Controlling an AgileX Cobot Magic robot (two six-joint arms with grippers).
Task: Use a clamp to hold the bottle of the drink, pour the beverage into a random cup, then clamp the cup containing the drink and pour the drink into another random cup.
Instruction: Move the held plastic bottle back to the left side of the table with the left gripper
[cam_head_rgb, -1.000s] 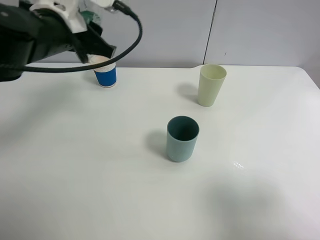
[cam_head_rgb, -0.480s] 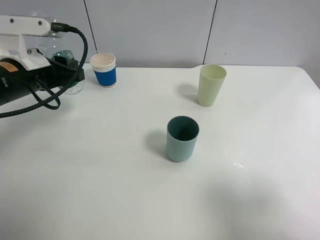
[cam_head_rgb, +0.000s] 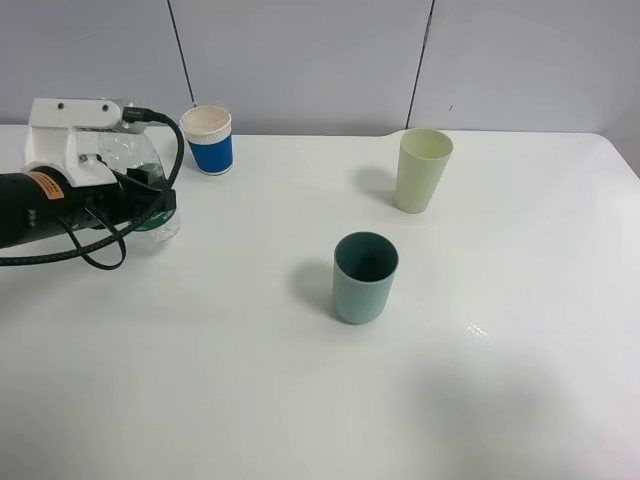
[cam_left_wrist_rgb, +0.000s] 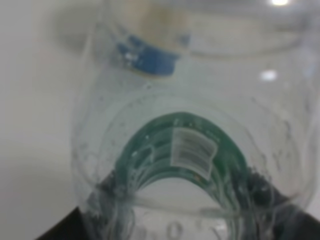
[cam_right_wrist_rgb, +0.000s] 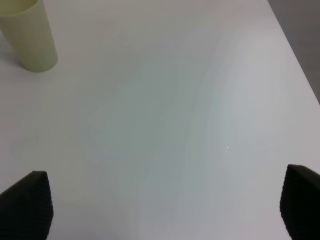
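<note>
My left gripper (cam_head_rgb: 148, 198) is shut on the clear bottle (cam_head_rgb: 135, 165) with the green label, low over the table's left side. In the left wrist view the bottle (cam_left_wrist_rgb: 190, 150) fills the frame, with droplets inside and dark fingers at its sides. I cannot tell whether its base touches the table. The tall pale yellow-green tumbler (cam_head_rgb: 423, 170) stands at the back right and also shows in the right wrist view (cam_right_wrist_rgb: 30, 37). The short teal cup (cam_head_rgb: 365, 277) stands mid-table. My right gripper (cam_right_wrist_rgb: 160, 205) is open over bare table and is out of the exterior view.
A blue-and-white paper cup (cam_head_rgb: 208, 140) stands at the back, just right of the bottle, and shows through the bottle (cam_left_wrist_rgb: 150, 50) in the left wrist view. The white table (cam_head_rgb: 250, 400) ends at a grey wall behind. A black cable loops off the left arm.
The left arm swung away from above the paper cup, leftward and down toward the table, carrying the bottle with it. The cups have not moved.
</note>
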